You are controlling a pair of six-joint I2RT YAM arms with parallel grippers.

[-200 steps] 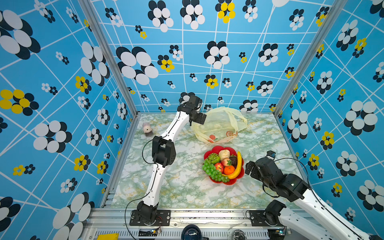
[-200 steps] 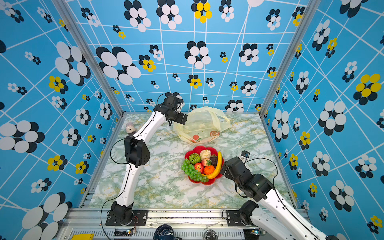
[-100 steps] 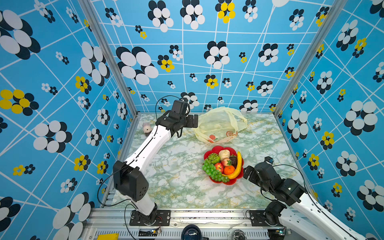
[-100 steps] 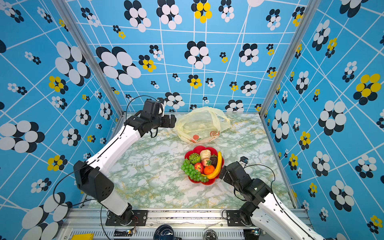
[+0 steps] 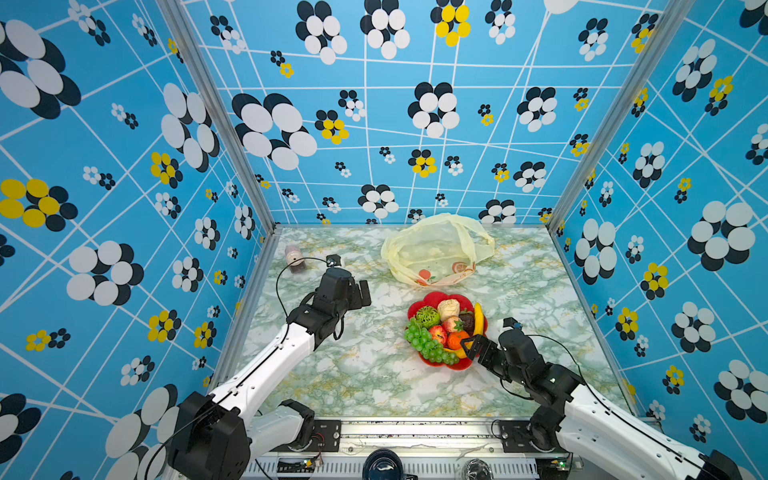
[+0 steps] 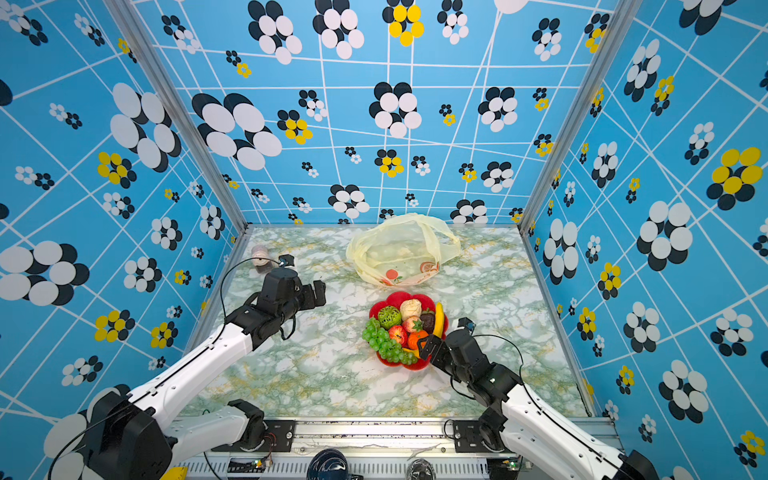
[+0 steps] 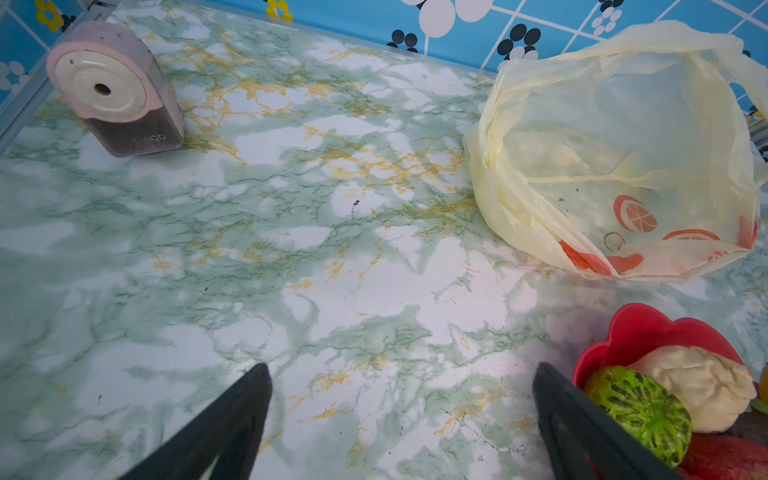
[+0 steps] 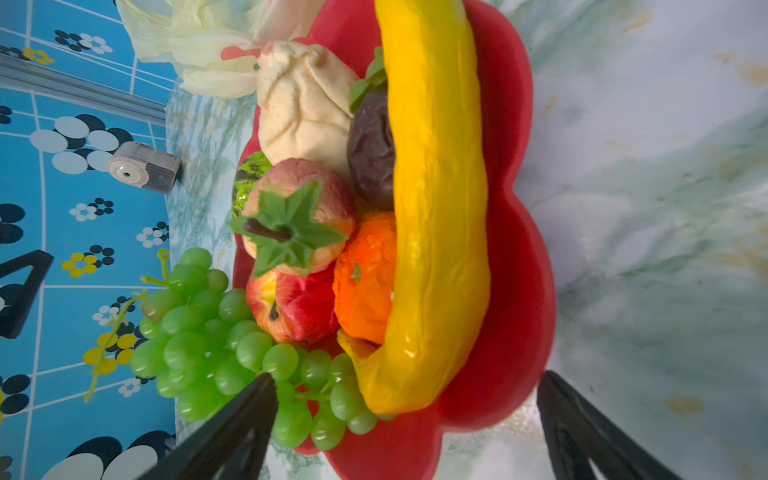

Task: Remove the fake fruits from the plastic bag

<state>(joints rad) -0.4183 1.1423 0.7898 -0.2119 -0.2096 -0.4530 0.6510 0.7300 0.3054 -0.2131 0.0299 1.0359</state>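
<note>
The plastic bag [image 5: 436, 249] [image 6: 401, 249] lies crumpled at the back of the table, and only printed orange pictures show through it [image 7: 623, 158]. The fake fruits are piled on a red flower-shaped plate [image 5: 430, 296] [image 6: 388, 297]: grapes [image 8: 199, 349], banana [image 8: 436, 208], orange [image 8: 365, 274], apple [image 8: 295, 307], strawberry [image 8: 299, 216], cream bulb [image 8: 299, 104], netted ball [image 7: 640, 411] and dark brown piece [image 8: 370, 153]. My left gripper [image 5: 359, 294] [image 7: 399, 370] hangs open over bare table left of the plate. My right gripper [image 5: 469, 347] [image 8: 405, 378] stands open at the plate's near rim, holding nothing.
A pink and grey pencil sharpener [image 5: 294, 257] [image 7: 112, 87] stands at the back left by the wall. Blue patterned walls close in the table on three sides. A metal rail [image 5: 415, 428] with the arm bases runs along the front edge.
My left arm has pulled back from the bag's left side toward the front left and dropped lower. My right gripper has edged left to the plate's near rim. Both stayed open.
</note>
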